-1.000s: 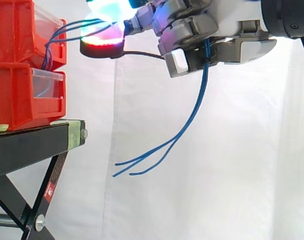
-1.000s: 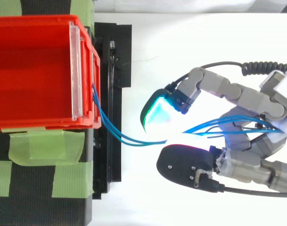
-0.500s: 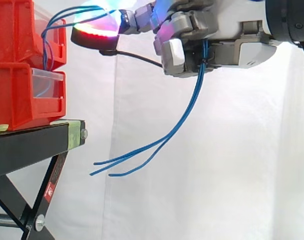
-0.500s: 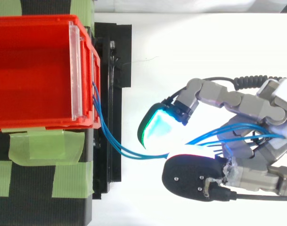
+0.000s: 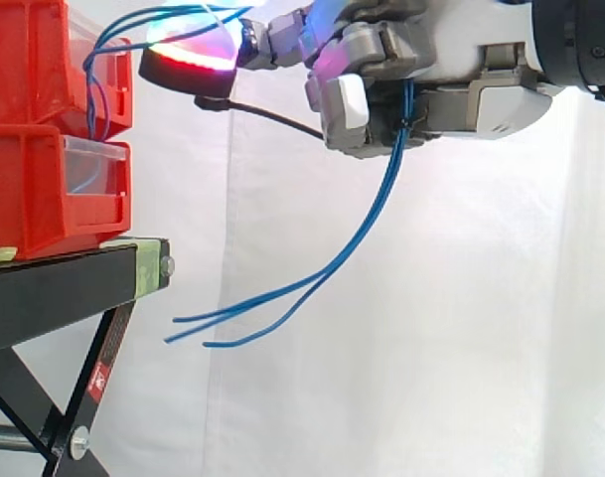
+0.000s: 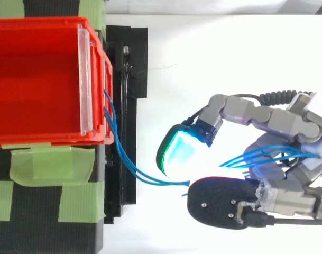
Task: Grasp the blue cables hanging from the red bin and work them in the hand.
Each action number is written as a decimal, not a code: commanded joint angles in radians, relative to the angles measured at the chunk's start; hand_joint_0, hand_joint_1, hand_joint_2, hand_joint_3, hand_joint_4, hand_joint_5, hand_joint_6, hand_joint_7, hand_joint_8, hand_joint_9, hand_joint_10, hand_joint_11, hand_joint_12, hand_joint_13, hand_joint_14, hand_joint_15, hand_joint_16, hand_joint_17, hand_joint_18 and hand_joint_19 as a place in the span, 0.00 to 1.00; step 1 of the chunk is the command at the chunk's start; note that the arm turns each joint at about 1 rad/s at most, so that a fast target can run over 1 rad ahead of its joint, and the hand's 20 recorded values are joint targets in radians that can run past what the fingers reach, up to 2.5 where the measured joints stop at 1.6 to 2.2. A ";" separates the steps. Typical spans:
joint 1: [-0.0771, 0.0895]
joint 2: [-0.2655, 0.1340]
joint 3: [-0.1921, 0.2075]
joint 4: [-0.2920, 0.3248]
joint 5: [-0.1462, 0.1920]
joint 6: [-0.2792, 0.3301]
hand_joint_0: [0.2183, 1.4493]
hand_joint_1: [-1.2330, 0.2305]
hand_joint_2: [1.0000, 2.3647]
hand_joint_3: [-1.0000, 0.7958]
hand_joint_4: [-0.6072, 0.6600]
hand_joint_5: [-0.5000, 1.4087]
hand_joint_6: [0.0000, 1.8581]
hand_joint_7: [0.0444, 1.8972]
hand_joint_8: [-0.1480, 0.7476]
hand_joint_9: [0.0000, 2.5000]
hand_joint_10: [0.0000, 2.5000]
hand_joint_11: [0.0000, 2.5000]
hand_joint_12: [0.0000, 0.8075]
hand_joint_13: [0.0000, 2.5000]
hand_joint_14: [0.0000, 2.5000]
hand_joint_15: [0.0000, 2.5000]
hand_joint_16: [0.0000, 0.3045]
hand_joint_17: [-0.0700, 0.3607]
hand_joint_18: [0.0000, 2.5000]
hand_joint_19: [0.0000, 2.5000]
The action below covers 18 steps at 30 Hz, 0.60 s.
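Cables: I read the thin blue cables (image 5: 397, 149) as already caught. They leave the front of the lower red plastic bin (image 5: 24, 60), arch across the open gap, and pass between the glowing fingertips (image 6: 179, 151) into the hand.
Free ends: three loose tails drop out under the hand in the side view and sweep down and back toward the stand. They hang in the air and touch nothing.
Hand: the grey robot hand (image 5: 431, 60) has the cables between its outstretched fingertips, the bundle uncovered where it runs through the palm. Two long fingers reach toward the bin with the strands between their pads.
Bin end: from above, the cables (image 6: 120, 153) come off the bin's front lip (image 6: 105, 138) with slack, so I judge them not pulled tight.
Done: the grasp, as far as I can judge.
Left: the working of the cables in the hand. From one moment I cannot say how far that has gone. I would call it under way rather than finished.
Surroundings: a second red plastic bin (image 5: 34, 189) sits above the first on the black metal stand (image 5: 64, 288), with green tape strips (image 6: 49, 164) on the stand's surface and the white curtain (image 5: 431, 348) behind.
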 commanded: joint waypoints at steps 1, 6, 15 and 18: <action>0.002 0.000 0.000 -0.001 0.000 0.031 0.66 0.43 0.01 0.55 0.70 0.42 0.06 0.71 0.81 0.68 1.00 1.00 0.87 0.84 1.00 0.86 0.69 0.53 1.00 0.31; 0.003 0.000 0.000 -0.001 0.000 0.060 0.56 0.46 0.01 0.23 0.70 0.43 0.00 0.74 0.81 0.68 1.00 1.00 0.87 0.84 1.00 0.86 0.69 0.53 1.00 0.31; 0.005 0.000 0.000 -0.001 0.000 0.069 0.54 0.43 0.01 0.15 0.71 0.42 0.00 0.74 0.81 0.68 1.00 1.00 0.87 0.84 1.00 0.86 0.69 0.53 1.00 0.31; 0.005 0.000 0.000 -0.001 0.000 0.077 0.60 0.39 0.01 0.29 0.70 0.42 0.00 0.74 0.81 0.68 1.00 1.00 0.87 0.84 1.00 0.86 0.69 0.53 1.00 0.31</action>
